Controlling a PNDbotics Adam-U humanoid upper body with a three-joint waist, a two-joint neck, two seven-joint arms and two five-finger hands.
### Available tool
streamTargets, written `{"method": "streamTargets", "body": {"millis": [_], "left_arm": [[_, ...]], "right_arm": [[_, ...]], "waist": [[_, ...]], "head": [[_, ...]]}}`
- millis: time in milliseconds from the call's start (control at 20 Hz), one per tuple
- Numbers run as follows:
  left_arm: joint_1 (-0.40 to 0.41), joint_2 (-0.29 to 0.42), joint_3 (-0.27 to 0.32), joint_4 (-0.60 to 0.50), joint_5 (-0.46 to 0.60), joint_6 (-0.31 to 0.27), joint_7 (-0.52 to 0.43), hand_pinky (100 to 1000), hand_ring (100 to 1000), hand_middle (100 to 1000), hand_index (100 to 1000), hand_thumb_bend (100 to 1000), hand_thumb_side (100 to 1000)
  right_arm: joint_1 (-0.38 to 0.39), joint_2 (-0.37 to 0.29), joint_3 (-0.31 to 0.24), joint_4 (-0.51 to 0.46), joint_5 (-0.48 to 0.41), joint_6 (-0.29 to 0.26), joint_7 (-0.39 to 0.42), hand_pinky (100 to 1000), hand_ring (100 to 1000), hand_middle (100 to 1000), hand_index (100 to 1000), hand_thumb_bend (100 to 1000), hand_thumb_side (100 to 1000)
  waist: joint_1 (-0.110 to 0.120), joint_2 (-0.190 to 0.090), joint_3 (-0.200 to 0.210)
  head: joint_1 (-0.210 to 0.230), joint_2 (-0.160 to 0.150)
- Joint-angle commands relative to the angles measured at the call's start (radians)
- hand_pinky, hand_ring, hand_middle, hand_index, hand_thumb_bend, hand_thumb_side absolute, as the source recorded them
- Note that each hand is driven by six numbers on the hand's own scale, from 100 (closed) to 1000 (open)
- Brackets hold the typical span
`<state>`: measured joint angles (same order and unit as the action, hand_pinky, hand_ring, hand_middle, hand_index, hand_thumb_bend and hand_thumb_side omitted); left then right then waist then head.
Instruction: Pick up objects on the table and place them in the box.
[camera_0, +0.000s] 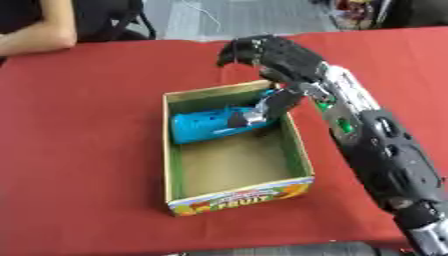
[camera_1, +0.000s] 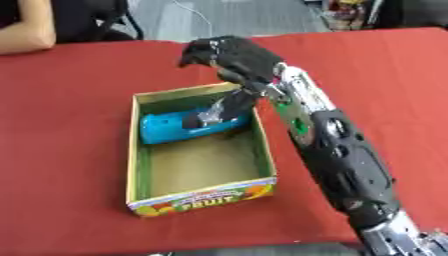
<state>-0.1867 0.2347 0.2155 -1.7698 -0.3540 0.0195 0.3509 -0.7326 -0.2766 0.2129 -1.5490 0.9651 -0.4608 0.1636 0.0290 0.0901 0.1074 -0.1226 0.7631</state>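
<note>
Nearest me, the box (camera_0: 238, 196) shows its front panel, printed with fruit pictures and the word "FRUIT" in yellow letters. It is an open cardboard box with green inner walls, sitting on the bench (camera_0: 79, 150), which is covered in red cloth.

Inside, against the far wall, lies a blue object (camera_0: 206, 126), rounded and lying on its side. The rest of the box floor is bare.

My right arm comes in from the lower right and reaches over the box's far right corner. My right hand (camera_0: 278, 56) hangs above the far rim, its fingers (camera_0: 234, 54) curled downward and holding nothing; the thumb points down into the box, its tip at or just above the blue object.

I judge this the release step: the object is already in the box. Next I should lift the hand straight up, clear of the rim.

My left hand is not in view.
</note>
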Motion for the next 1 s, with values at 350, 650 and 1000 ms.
{"method": "streamTargets", "body": {"millis": [350,650,1000], "left_arm": [[-0.009,0.019,0.005,-0.013,-0.003,0.0,0.002,432,464,570,623,100,972],[-0.008,0.019,0.006,-0.014,-0.003,0.001,0.002,432,464,570,623,100,972],[-0.006,0.02,0.006,-0.014,-0.003,0.002,0.002,432,464,570,623,100,972]], "right_arm": [[0.003,-0.023,-0.026,-0.159,-0.04,0.044,0.003,690,736,765,805,748,1000],[0.008,-0.027,-0.041,-0.2,-0.038,0.06,-0.003,685,732,757,802,730,1000],[0.022,-0.039,-0.055,-0.276,-0.045,0.072,-0.023,686,735,756,801,697,1000]], "waist": [[0.001,-0.014,-0.003],[0.002,-0.013,-0.006],[0.002,-0.013,-0.01]], "head": [[0.009,-0.002],[0.009,-0.002],[0.012,-0.001]]}}
